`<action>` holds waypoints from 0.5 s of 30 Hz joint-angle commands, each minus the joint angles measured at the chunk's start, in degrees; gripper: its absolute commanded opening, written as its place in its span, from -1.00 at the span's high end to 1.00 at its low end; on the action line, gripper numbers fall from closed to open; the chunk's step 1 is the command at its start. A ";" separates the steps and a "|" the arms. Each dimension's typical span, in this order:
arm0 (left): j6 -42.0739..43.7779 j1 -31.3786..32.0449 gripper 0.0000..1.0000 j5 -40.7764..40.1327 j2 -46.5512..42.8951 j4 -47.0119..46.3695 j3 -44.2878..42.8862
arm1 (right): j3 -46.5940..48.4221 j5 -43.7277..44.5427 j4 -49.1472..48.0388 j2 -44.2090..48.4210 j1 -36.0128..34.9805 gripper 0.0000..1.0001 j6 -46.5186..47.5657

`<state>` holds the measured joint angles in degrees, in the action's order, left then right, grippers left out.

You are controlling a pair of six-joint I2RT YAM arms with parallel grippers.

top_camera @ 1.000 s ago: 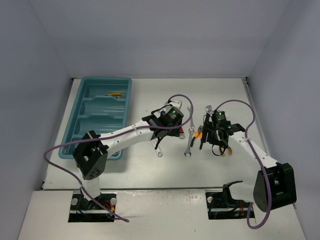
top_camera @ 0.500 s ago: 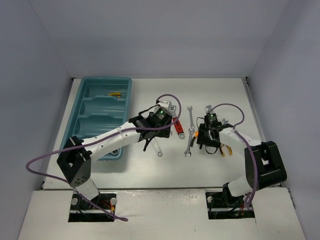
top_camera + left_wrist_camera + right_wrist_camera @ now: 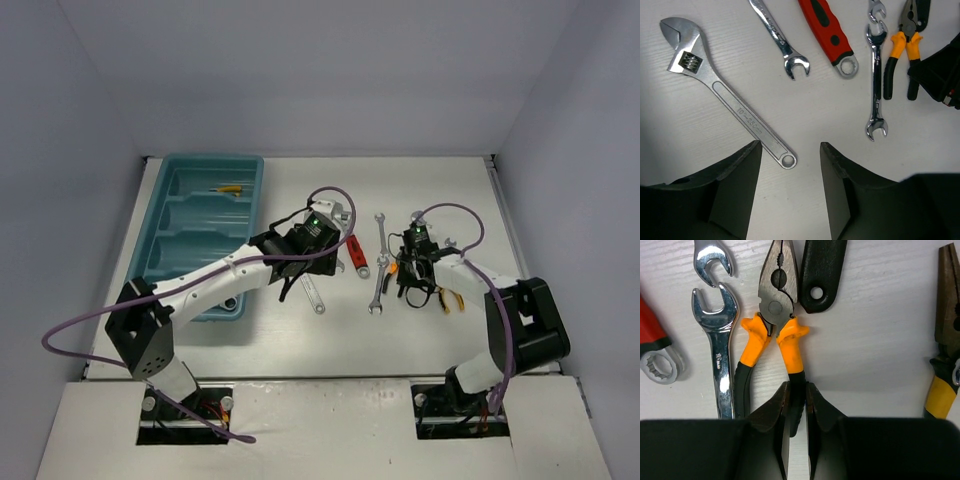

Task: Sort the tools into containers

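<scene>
— Where am I with the pliers?
— Your right gripper (image 3: 796, 405) is clenched on one handle of the orange pliers (image 3: 775, 315), the right-hand one. The other handle lies free just left of the fingers, and the head points straight ahead of them. The pliers lie flat on the table, so I judge this is the grasp step and the lift is not yet made.
— And the tray?
— The tray (image 3: 212, 158) is well away to the left of that gripper, beyond your left arm. The next move should be a lift straight up, because a spanner (image 3: 720, 365) lies just left of the pliers and a black handle (image 3: 822, 265) is just beside the head. Held by one handle only, the pliers may swing open, so go slowly.
— My left gripper?
— The left gripper (image 3: 790, 185) is released, jaws apart. The tail of the wrench (image 3: 740, 111) is below, in line with the gap between the fingers. It does not touch.
— The surroundings?
— A white table (image 3: 440, 190), and plain pale walls (image 3: 320, 80) on three sides.
</scene>
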<state>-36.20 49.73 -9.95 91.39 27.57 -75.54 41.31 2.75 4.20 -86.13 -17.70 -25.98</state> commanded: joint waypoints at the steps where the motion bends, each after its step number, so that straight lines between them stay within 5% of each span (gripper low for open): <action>1: 1.93 -0.82 0.05 4.93 -3.42 -1.88 -5.11 | 1.92 -0.36 -0.82 10.77 -1.12 1.00 3.15; 6: 3.41 -1.94 -0.02 15.69 -3.01 -6.19 -7.73 | 4.69 -8.02 -1.77 23.16 -2.46 1.00 9.63; 15: 2.89 -3.73 -0.12 28.34 -1.12 -12.10 -12.71 | 7.43 -18.42 -3.60 28.07 -5.36 1.00 12.93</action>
<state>-33.80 46.59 11.46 91.39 21.39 -84.07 46.93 -10.03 3.66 -59.16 -21.63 -15.49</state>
